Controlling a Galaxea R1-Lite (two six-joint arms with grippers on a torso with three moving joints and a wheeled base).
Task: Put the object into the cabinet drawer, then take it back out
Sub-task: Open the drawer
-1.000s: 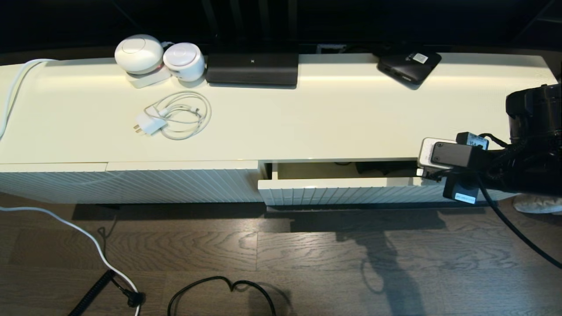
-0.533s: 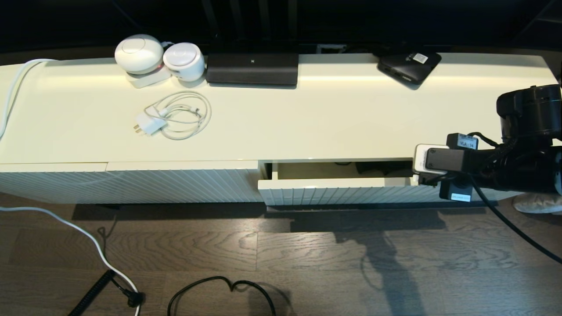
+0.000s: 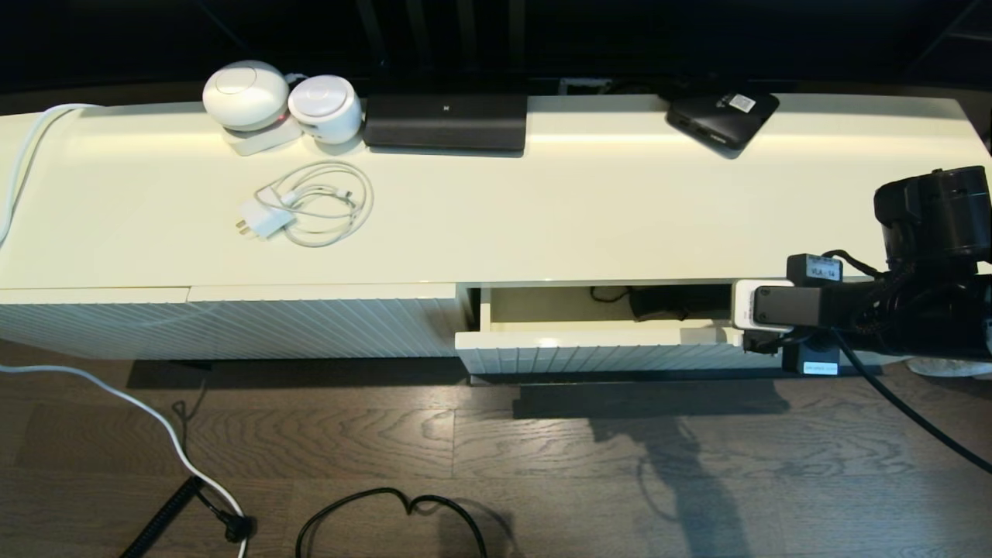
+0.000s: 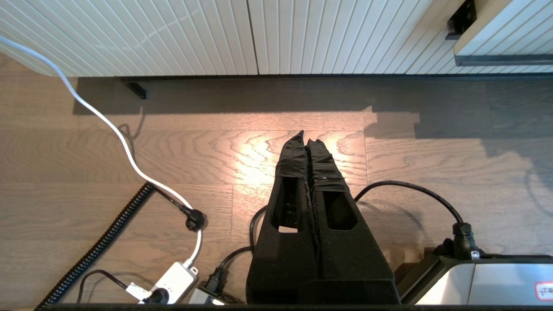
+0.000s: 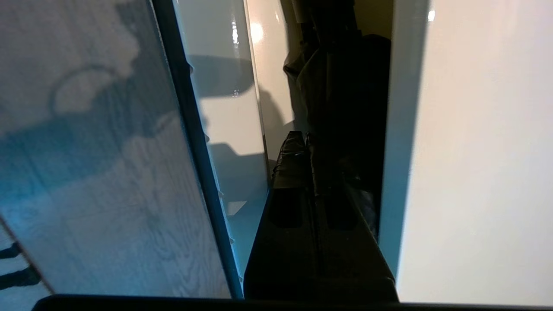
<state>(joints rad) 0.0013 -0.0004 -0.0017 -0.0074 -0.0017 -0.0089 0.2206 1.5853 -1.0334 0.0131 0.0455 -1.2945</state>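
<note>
Long cream cabinet top (image 3: 589,209) w/ stuff on it: two white round devices (image 3: 280,97) at back left, coiled white charger cable (image 3: 308,203) in front of them, black flat unit (image 3: 445,121) back centre, small black box (image 3: 722,117) w/ white label back right. White cord (image 3: 23,159) crosses far left end. Wood floor (image 3: 542,473) below: white cable, black coiled cord (image 3: 161,518), black cable loop (image 3: 387,515).
</note>
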